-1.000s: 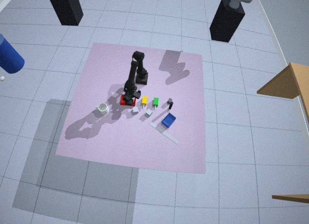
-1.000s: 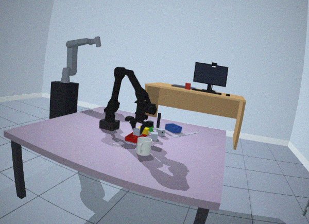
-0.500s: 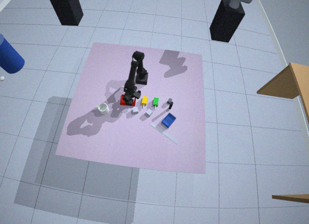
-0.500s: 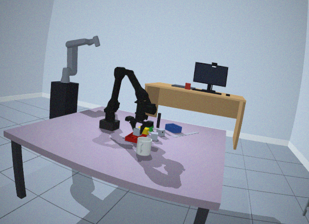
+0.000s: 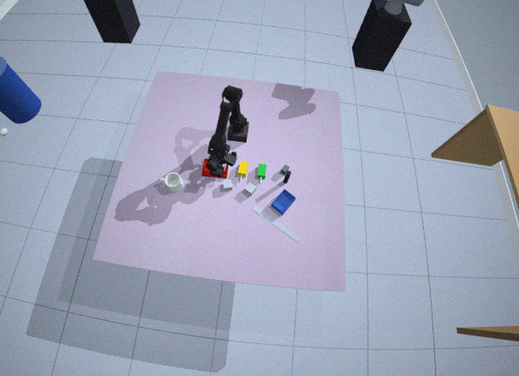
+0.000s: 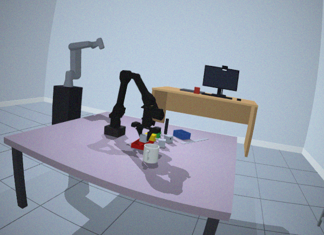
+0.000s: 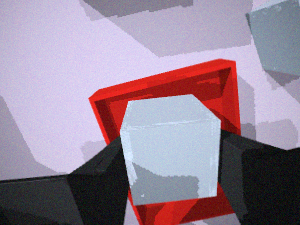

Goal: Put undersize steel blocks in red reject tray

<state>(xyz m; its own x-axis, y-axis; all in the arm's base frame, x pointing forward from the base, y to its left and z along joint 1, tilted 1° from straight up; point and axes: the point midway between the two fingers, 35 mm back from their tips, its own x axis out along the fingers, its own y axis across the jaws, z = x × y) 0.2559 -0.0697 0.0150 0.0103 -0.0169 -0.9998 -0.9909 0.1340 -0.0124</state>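
My gripper (image 6: 144,136) (image 7: 164,132) is shut on a pale steel block (image 7: 172,157), its fingers on two opposite sides. The block is held over the red reject tray (image 5: 207,173) (image 6: 134,145) (image 7: 160,79), and hides part of the tray's floor. No bore shows on the face toward the wrist camera. Two pale blocks stand beyond the tray, one (image 5: 227,184) (image 6: 162,142) close to it and one (image 5: 249,189) (image 6: 168,138) farther right. A greyer block (image 5: 285,168) stands at the right. The green gauge (image 5: 261,170) (image 6: 159,134) lies with its pin toward the pale blocks.
A yellow pinned piece (image 5: 243,168) (image 6: 153,137) lies between tray and green gauge. A black upright post (image 5: 284,173) (image 6: 166,126) stands by the greyer block. A blue bin (image 5: 283,202) (image 6: 181,134), a pale strip (image 5: 277,224) and a white mug (image 5: 174,181) (image 6: 151,154) are also on the table.
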